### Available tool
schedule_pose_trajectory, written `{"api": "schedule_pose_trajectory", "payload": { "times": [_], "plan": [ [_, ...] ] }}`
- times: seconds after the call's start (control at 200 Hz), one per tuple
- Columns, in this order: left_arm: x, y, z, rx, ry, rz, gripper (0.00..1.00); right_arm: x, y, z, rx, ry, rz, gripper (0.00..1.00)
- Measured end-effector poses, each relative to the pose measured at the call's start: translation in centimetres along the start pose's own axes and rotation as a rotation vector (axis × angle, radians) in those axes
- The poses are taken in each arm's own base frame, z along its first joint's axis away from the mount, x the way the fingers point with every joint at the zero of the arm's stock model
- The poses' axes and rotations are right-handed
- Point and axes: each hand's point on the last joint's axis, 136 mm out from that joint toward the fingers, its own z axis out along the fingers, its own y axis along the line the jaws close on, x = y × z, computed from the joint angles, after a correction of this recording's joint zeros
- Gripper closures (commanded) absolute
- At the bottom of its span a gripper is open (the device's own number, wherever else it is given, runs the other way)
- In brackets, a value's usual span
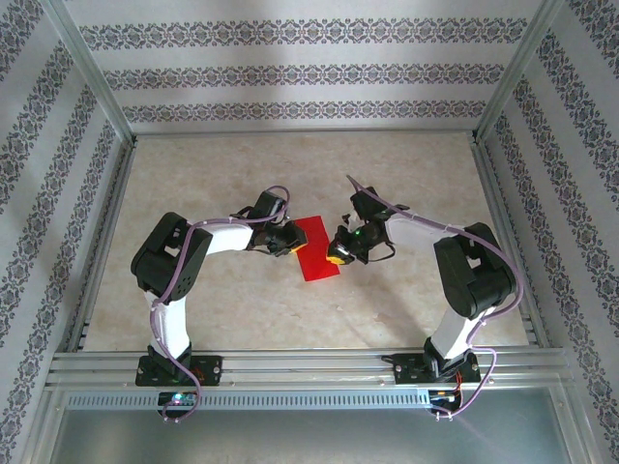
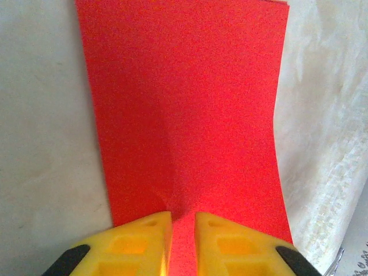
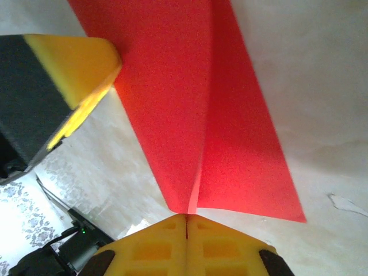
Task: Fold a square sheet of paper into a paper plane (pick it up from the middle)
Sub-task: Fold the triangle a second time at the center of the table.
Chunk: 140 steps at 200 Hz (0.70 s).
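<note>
The table (image 1: pixel 290 164) had a pale beige, marbled top, matt and faintly mottled, running back to a far edge under the back wall (image 1: pixel 290 72). Walls closed it in on three sides, all papered white with bands of grey-violet floral ornament, the side walls (image 1: pixel 39 193) carrying the same pattern. Silver metal posts (image 1: pixel 92 77) rose from both far corners, and thin metal rails ran along the left and right edges. Along the near edge lay a broad aluminium rail (image 1: pixel 309 365) with a slotted grey strip (image 1: pixel 309 398) in front of it, then a plain grey panel (image 1: pixel 309 440). The light was soft and even, the shadows faint.
</note>
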Motion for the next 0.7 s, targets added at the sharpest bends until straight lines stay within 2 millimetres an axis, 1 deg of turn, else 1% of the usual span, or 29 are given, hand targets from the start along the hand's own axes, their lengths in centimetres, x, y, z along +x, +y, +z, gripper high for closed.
{"api": "schedule_pose_trajectory", "payload": {
  "times": [0.15, 0.305, 0.46, 0.625, 0.7],
  "plan": [
    [0.0, 0.0, 0.0, -0.002, 0.001, 0.011, 0.83, -0.7, 1.4, 0.5, -0.03, 0.005, -0.027, 0.99],
    [0.0, 0.1, 0.0, -0.003, 0.002, 0.021, 0.84, -1.5, 2.3, 2.3, -0.034, 0.013, -0.058, 0.99],
    [0.0, -0.1, -0.1, -0.011, 0.008, 0.032, 0.83, -1.8, 2.2, 3.7, -0.018, 0.019, -0.069, 0.99],
    [-0.1, -0.3, -0.4, -0.022, 0.012, 0.047, 0.83, -1.9, 1.8, 4.1, 0.001, 0.013, -0.064, 0.98],
    [-0.4, -0.5, -0.9, -0.023, -0.001, 0.049, 0.83, -2.0, 1.7, 4.2, 0.006, 0.01, -0.064, 0.98]
  ]
}}
